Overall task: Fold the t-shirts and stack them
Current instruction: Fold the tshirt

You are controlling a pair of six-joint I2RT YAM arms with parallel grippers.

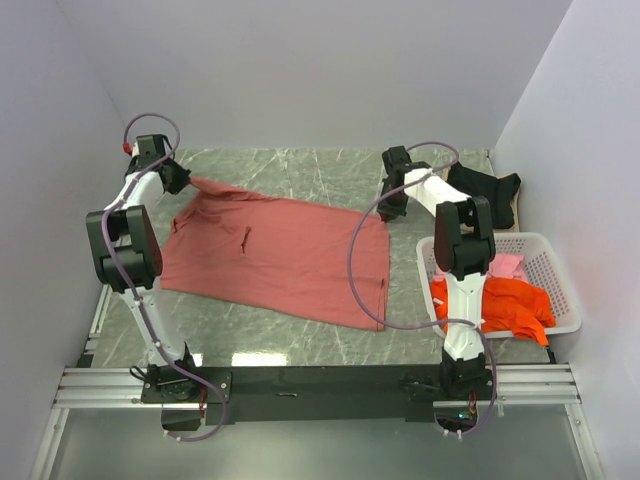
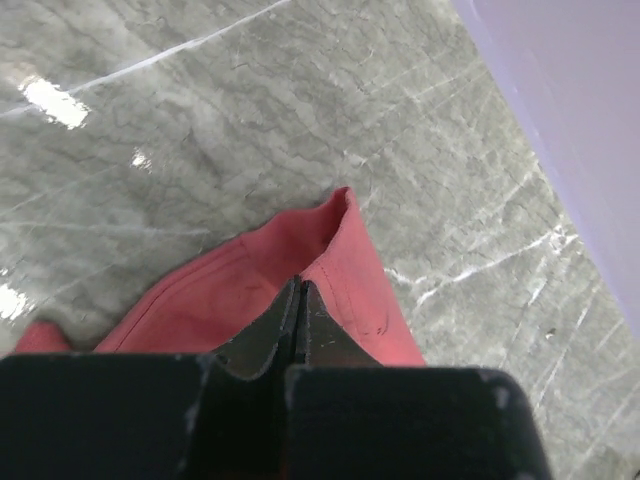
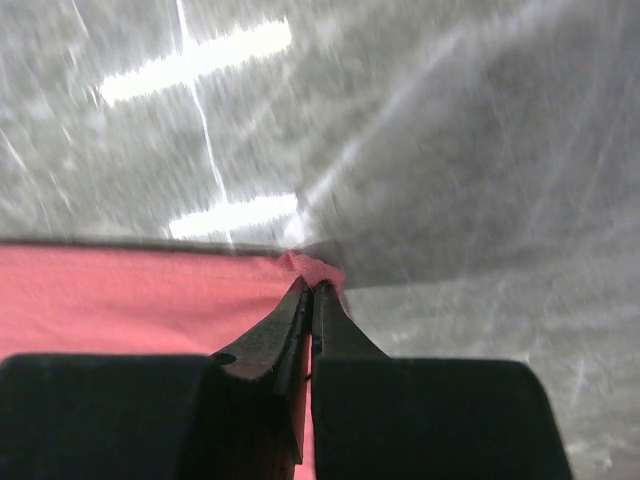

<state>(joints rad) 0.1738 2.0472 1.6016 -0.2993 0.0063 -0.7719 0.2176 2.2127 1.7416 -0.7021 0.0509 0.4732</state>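
Observation:
The large brick-red t-shirt lies spread on the grey marble table. My left gripper is shut on its far left corner, seen in the left wrist view pinching the hemmed red cloth. My right gripper is shut on its far right corner, seen in the right wrist view gripping the red edge. A black t-shirt lies at the far right. The orange t-shirt and the pink t-shirt lie in the basket.
A white lattice basket stands at the right edge of the table. White walls close in the left, back and right sides. A metal rail with the arm bases runs along the near edge.

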